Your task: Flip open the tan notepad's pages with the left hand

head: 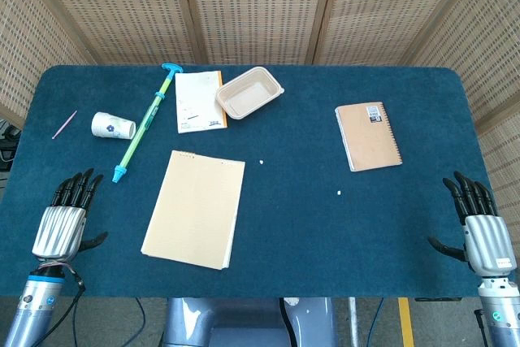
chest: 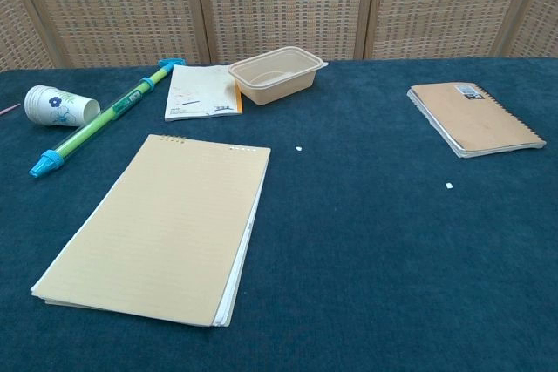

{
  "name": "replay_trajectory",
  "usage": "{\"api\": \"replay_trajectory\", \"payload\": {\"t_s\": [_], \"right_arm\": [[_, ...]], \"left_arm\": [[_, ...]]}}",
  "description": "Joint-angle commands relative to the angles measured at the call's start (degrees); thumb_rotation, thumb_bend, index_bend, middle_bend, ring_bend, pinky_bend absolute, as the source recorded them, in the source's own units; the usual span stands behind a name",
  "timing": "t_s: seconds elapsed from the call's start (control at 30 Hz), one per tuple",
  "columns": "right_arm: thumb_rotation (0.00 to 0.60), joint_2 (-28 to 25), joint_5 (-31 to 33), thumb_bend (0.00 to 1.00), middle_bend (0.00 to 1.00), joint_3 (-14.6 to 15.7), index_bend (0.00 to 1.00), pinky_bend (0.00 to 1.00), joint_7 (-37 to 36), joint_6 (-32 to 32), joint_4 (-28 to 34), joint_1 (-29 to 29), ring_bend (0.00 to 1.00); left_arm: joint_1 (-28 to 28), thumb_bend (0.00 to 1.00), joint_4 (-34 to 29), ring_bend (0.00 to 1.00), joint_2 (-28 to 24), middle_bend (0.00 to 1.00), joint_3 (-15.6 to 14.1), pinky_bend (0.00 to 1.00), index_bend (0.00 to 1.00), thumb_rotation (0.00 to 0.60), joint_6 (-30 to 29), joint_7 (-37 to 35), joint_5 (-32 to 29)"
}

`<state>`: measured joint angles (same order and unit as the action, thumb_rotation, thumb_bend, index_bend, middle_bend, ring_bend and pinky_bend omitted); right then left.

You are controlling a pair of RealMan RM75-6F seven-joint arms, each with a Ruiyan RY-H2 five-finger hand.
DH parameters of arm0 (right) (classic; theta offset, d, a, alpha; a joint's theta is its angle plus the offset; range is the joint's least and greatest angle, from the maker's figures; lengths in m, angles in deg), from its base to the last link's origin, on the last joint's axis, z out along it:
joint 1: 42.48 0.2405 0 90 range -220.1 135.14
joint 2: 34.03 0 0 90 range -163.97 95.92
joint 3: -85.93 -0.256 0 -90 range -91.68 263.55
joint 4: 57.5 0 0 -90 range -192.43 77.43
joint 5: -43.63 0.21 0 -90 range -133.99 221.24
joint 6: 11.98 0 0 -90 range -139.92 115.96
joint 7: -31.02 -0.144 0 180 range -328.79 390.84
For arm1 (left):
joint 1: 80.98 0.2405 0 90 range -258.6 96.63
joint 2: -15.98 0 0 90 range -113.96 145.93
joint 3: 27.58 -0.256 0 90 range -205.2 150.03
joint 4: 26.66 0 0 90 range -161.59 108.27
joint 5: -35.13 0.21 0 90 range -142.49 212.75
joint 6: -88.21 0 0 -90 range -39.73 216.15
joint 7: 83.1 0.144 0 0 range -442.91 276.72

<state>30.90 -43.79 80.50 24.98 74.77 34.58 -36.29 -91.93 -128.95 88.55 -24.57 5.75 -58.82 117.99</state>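
Note:
The tan notepad point(head: 196, 208) lies flat and closed on the blue table, left of centre; the chest view shows the same notepad point(chest: 161, 224) close up with its page edges at the lower right. My left hand point(head: 67, 215) is held open above the table's front left, fingers straight and pointing away, a hand's width left of the pad. My right hand point(head: 478, 223) is open at the front right, far from the pad. Neither hand appears in the chest view.
A paper cup point(head: 112, 126) lies on its side at the left, next to a green and blue tube point(head: 146, 123). A white booklet point(head: 199, 101) and a tan food tray point(head: 249, 92) sit at the back. A brown spiral notebook point(head: 368, 135) lies at the right.

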Motion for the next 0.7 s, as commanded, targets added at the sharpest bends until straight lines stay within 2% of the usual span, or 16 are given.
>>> {"api": "replay_trajectory", "payload": {"t_s": [0.03,0.7], "right_arm": [[0.600,0.0,0.1,0.15,0.00,0.0,0.01,0.03,0.4,0.0,0.1,0.0,0.00],[0.600,-0.3,1.2,0.15,0.00,-0.1,0.02,0.03,0.4,-1.0,0.5,-0.1,0.00]], "left_arm": [[0.0,0.06,-0.1,0.00,-0.1,0.00,0.0,0.07,0.00,0.600,0.1,0.1,0.0],[-0.5,0.07,-0.4,0.00,-0.3,0.00,-0.2,0.07,0.00,0.600,1.2,-0.1,0.0]]}}
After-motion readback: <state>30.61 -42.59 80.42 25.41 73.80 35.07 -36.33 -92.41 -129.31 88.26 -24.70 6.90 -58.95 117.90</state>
